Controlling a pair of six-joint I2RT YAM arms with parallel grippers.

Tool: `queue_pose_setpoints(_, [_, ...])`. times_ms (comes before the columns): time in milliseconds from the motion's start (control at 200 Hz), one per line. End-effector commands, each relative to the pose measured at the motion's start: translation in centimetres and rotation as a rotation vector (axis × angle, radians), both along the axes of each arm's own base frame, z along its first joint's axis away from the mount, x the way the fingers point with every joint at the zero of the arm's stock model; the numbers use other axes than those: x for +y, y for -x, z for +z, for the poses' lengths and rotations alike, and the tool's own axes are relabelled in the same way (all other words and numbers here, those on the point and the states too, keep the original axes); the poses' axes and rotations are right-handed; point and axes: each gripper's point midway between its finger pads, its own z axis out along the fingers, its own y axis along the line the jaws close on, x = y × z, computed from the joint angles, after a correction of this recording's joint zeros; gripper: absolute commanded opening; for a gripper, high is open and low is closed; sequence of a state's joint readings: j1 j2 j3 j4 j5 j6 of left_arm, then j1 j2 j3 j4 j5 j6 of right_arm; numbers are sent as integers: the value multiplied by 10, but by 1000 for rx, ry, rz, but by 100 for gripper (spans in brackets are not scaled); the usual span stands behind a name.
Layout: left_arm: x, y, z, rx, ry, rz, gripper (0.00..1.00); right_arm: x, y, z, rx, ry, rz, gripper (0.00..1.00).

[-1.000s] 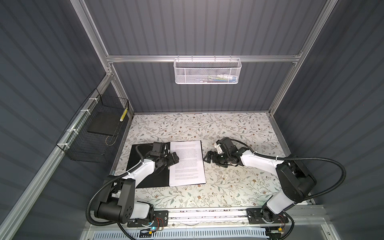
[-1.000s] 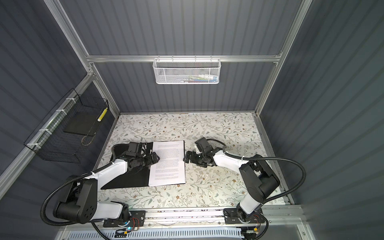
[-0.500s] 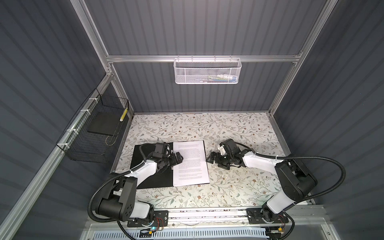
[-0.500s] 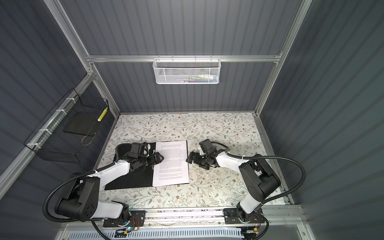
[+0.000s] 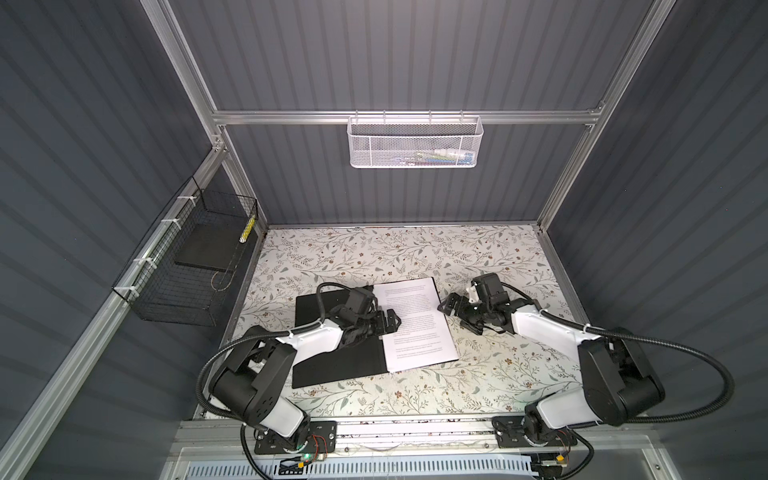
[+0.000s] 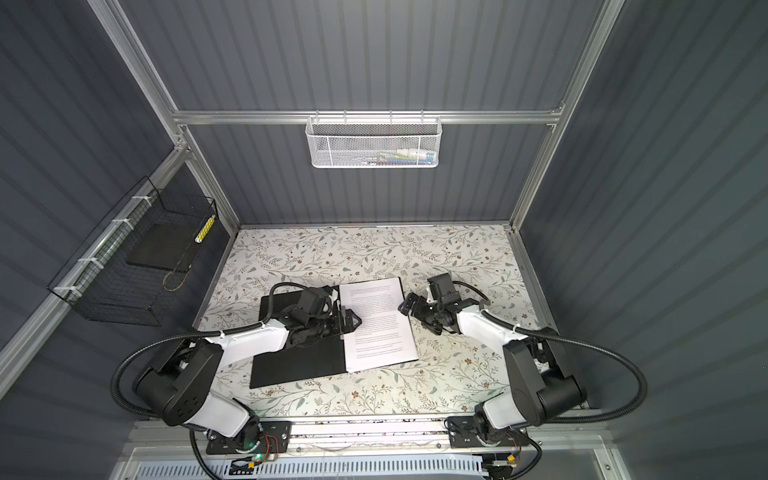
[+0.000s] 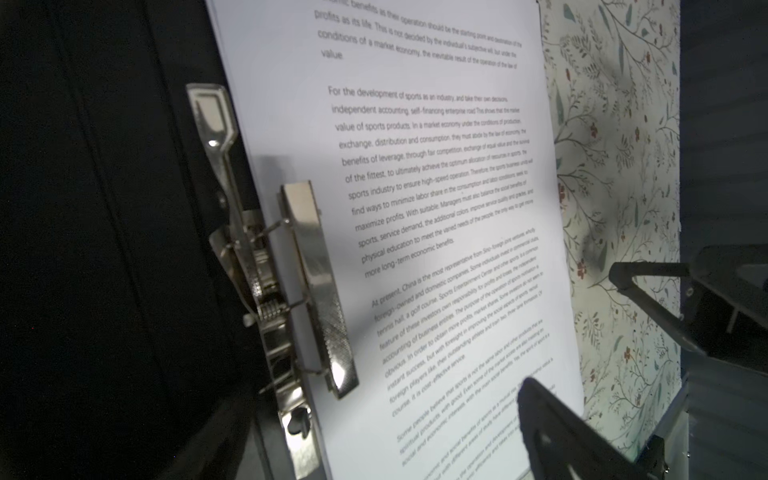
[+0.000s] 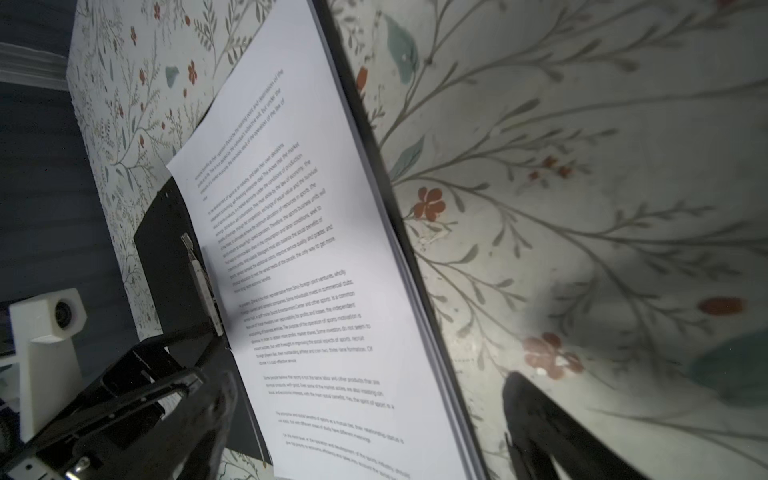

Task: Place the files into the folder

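The files (image 5: 415, 324) lie as one neat stack of white printed sheets on the right-hand leaf of the folder (image 5: 336, 361). The folder is spread open and flat on the worktop (image 5: 374, 257), towards its near left part. In both top views the stack's left edge runs along the fold, and a thin black border of the folder shows past its far and right edges (image 6: 380, 328).

In the left wrist view the metal clip (image 7: 316, 286) sits at the fold, with its flat bar lying over the left margin of the top sheet (image 7: 415, 208). From this angle I cannot say whether the bar presses on the paper or stands slightly off it. The right wrist view shows the layered edges of the sheets (image 8: 316, 270) inside the folder's black rim.

The left tool (image 5: 388, 322) is over the fold, at the stack's left margin near the clip. Its fingers (image 7: 561, 440) are spread wide and pinch nothing.

The right tool (image 5: 446, 305) is low over the worktop, just beside the folder's right edge at its far part. It too is spread and holds nothing. Whether it touches the folder is unclear.

Further out, a black wire basket (image 5: 183, 266) hangs on the left wall with a dark slab (image 5: 203, 249) inside it. A white mesh basket (image 5: 415, 145) hangs from the rear rail.
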State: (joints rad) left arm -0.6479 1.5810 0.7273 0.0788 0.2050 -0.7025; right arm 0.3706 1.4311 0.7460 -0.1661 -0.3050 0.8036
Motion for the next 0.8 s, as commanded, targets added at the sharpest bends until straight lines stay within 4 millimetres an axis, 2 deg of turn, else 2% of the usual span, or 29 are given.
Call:
queue_pose_setpoints(0, [-28,9,-14,53,-3,-29,100,-22,9,1,-1,105,-21,99])
queue_pose_setpoints(100, [-57,9,-14,48,8,-80,100,-32,12,9,-27,142,-45,99])
queue_pose_setpoints(180, [-66,5,-14,53,12,-80,100,-36,13,13,-43,151,-54,99])
queue_pose_setpoints(255, [-59,0,-12,43,-28,-60,100,-34,15,15,-47,144,-40,99])
queue_pose_setpoints(320, [-50,-4,-1,21,-42,-55,100,-32,17,15,-47,137,-25,99])
queue_pose_setpoints(450, [-30,-9,22,25,28,-42,100,-25,21,12,-44,119,17,99])
queue_pose_setpoints(545, [-21,-20,27,35,78,-45,100,-16,22,9,-43,104,45,99])
queue_pose_setpoints(640, [-25,-31,34,45,180,-87,100,-6,21,8,-46,85,68,99])
queue_pose_setpoints(795, [-36,-47,29,53,219,-118,100,6,21,8,-45,63,100,99])
